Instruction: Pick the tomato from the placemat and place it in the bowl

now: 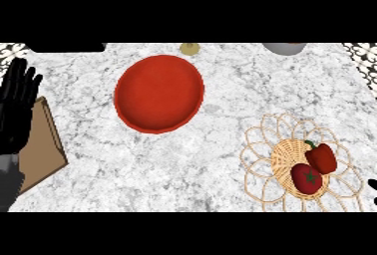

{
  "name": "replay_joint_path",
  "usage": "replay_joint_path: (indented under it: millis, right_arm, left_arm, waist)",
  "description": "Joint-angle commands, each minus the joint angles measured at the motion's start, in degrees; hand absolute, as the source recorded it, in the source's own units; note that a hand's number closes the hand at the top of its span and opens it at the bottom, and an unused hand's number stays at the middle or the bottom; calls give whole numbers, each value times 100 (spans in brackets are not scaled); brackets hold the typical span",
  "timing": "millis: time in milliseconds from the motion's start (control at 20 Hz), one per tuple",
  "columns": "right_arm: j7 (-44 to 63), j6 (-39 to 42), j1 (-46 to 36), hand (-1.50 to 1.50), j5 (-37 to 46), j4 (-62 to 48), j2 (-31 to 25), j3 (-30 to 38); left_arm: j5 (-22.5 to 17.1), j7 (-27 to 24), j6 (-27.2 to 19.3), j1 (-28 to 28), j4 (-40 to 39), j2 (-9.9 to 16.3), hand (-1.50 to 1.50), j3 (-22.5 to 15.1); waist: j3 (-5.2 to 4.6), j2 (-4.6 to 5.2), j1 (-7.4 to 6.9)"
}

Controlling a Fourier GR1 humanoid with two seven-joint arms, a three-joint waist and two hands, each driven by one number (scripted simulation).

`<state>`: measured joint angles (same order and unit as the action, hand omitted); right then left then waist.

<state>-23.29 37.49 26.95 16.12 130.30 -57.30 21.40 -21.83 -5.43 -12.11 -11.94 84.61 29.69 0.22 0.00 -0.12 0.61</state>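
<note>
A red tomato (pixel 307 179) with a green stem lies on the woven wicker placemat (pixel 265 139) at the lower right, touching a red pepper (pixel 321 158) just behind it. The red bowl (pixel 159 93) stands apart, at the upper middle of the counter, with nothing in it. My left hand (pixel 18 107) rests open at the left edge, fingers up, far from both. Only a small black sliver of my right hand (pixel 373 186) shows at the right edge, just right of the placemat.
A brown board (pixel 43 149) lies at the left edge, partly under my left forearm. At the back edge sit a small yellowish object (pixel 189 48), a grey object (pixel 284 48) and a dark object (pixel 66 47). Marble counter lies between bowl and placemat.
</note>
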Motion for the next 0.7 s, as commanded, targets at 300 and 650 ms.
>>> replay_joint_path:
  millis: [300,650]
  right_arm:
    - [-65,-31,-1009,-150,1529,-986,642,-1394]
    - [-360,-323,-1301,-150,2350,-1780,1174,-1859]
  left_arm:
    - [286,50,141,-119,-26,-263,0,163]
    - [472,0,295,18,-44,-444,0,273]
  waist:
    - [4,19,-102]
    - [4,16,-74]
